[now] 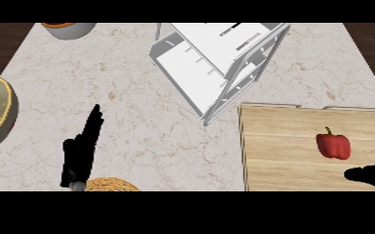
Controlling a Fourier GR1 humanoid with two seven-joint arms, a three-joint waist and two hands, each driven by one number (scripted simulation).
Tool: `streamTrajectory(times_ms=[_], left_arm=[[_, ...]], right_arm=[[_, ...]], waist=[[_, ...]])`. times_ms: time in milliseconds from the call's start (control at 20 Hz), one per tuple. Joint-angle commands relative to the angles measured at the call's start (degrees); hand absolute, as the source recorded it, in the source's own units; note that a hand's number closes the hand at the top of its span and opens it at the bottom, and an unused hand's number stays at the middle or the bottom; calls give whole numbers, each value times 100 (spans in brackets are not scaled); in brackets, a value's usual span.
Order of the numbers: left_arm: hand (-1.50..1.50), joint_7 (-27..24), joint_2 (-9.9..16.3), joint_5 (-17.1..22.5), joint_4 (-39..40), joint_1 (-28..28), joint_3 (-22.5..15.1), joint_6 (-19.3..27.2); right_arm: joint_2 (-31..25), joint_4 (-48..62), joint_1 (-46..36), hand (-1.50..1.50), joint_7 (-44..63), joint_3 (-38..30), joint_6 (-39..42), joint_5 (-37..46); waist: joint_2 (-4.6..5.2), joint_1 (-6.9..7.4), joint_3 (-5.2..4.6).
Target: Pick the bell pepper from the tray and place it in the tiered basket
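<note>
Now you are looking at the red bell pepper (333,146) lying on the wooden tray (282,148), stem pointing up the view; your right hand (362,174) is showing just below it at the lower right edge, apart from it, and whether its fingers are curled cannot be told; your left hand (82,151) is resting with fingers straight; the white tiered basket (212,62) is sitting beyond the tray.

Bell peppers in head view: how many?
1. The red bell pepper lies on the wooden tray at right, just above the right hand. None shows in the tiered basket, though its shelves could hide something.
</note>
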Motion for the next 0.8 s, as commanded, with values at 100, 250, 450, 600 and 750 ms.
streamTrajectory(times_ms=[100,250,450,600,750], left_arm=[[0,235,-322,-141,150,-53,14,90],[0,91,-326,-227,186,22,31,-78],[0,-210,-283,-160,347,163,213,-199],[0,155,-346,-269,-54,163,106,-94],[0,-232,-378,-208,249,307,148,-292]], right_arm=[[323,-158,-254,-150,511,171,153,85],[297,499,-523,-150,261,23,457,102],[451,187,-730,-150,747,318,348,328],[682,364,-312,-150,288,304,406,429],[521,1021,-535,-150,10,-3,728,170]], waist=[[28,-27,-45],[31,-9,-44],[30,-2,-47],[26,-18,-43],[32,-4,-43]])
